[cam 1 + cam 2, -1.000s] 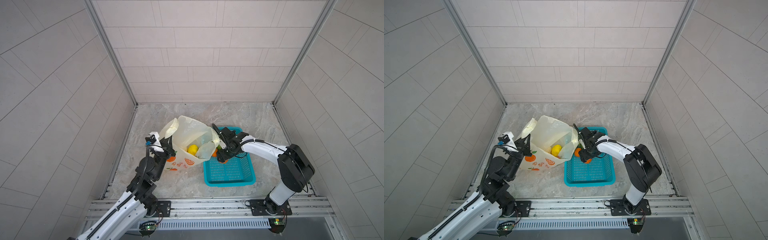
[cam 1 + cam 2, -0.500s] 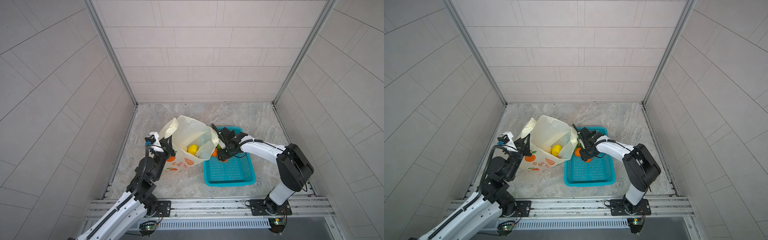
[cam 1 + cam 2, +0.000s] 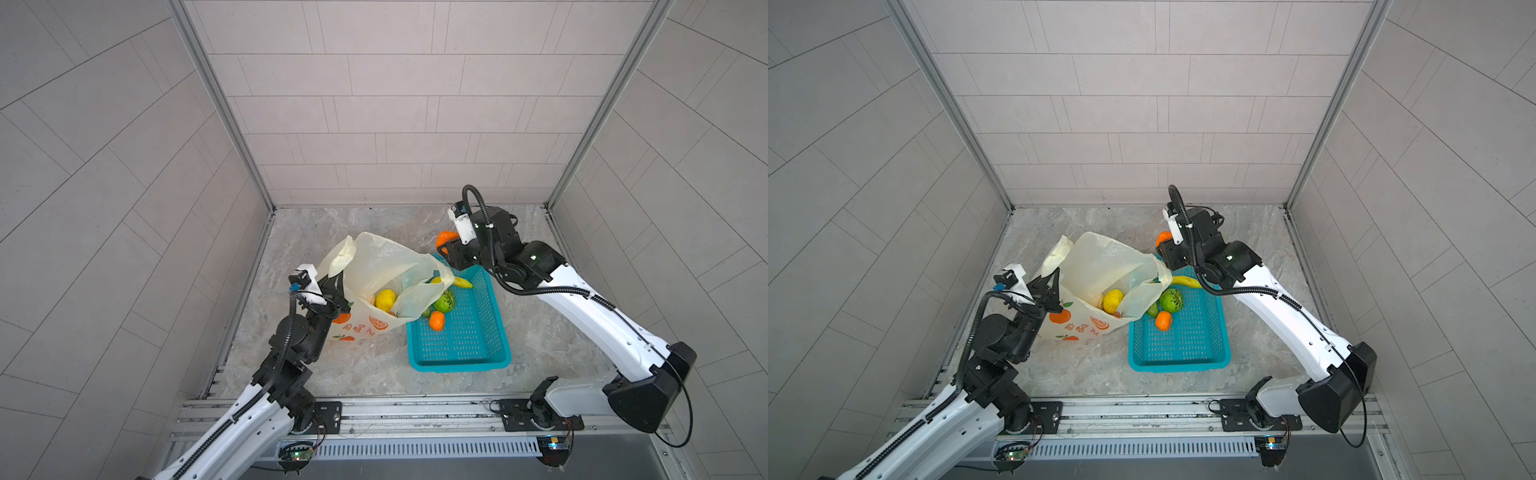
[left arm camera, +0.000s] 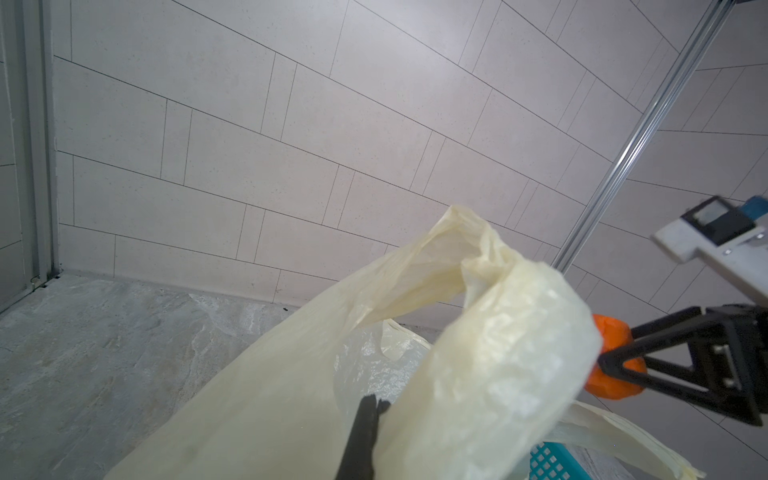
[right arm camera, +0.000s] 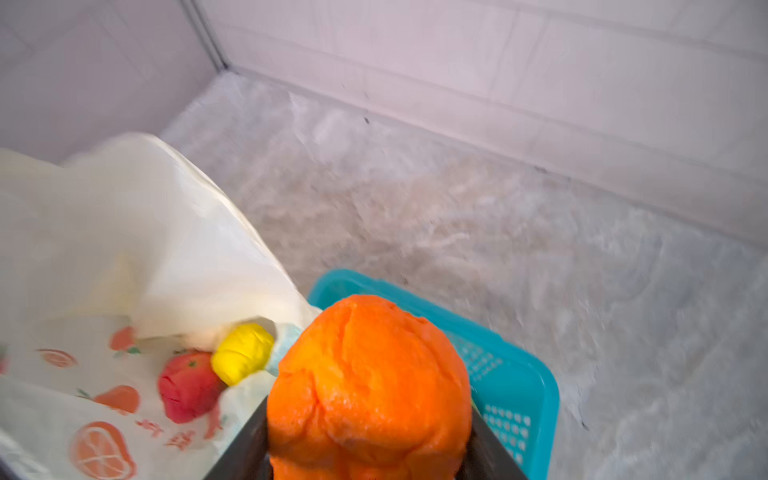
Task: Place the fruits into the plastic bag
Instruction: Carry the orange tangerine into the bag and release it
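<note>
Above the basket's [image 3: 457, 365] eleven o'clock corner my right gripper [image 3: 444, 246] clasped the orange [image 3: 446, 237], seemingly light and squashy, mid-body, while my left gripper [image 3: 1054, 277] pinched the flimsy bag [image 3: 386, 262].

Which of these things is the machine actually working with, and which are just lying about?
In the job: plastic bag; orange fruit in the right pincer; lemon and red fruit inside the bag; banana, green fruit, small orange, not yet bagged.
Just there: teal basket.

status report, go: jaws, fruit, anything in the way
Left jaws shut on rim of thin cream-yellow plastic bag, holding it open. Right jaws gripping bumpy orange toy fruit, aloft near teal perforated basket. Bag's near flap sags partly over its mouth.
</note>
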You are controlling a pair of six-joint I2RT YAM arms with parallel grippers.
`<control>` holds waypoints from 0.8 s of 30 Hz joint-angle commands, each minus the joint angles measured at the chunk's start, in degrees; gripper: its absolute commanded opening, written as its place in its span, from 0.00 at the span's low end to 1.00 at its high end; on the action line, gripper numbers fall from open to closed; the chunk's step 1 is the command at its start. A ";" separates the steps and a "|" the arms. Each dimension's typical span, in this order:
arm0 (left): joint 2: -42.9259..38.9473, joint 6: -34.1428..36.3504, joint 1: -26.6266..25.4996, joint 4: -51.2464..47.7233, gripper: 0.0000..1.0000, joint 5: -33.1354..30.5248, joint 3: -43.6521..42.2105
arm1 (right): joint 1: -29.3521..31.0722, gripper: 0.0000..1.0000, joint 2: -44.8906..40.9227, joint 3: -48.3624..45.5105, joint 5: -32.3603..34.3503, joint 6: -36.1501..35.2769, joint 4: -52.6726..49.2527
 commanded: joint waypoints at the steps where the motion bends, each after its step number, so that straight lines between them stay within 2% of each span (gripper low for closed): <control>1: -0.85 0.48 -0.25 1.53 0.00 0.03 -0.48 | 4.87 0.49 5.40 4.50 -7.33 -2.06 -0.33; 7: -1.86 0.32 -0.24 0.81 0.00 0.52 -0.49 | 12.34 0.50 18.21 8.28 -16.25 -1.53 1.37; 14: -2.30 -0.56 -0.24 0.19 0.00 0.97 -0.58 | 17.75 0.54 33.24 19.97 -26.67 -11.02 -8.38; 19: -2.34 -0.72 -0.29 0.23 0.00 1.14 -0.66 | 17.94 0.71 35.07 19.56 -29.69 -8.64 -6.80; 23: -2.42 -0.74 -0.33 0.14 0.00 1.11 -0.91 | 17.65 0.77 33.24 18.63 -27.43 -8.05 -5.66; 24: -2.29 -0.74 -0.25 0.15 0.00 1.17 -0.93 | 17.58 0.82 32.65 18.38 -26.82 -7.84 -5.40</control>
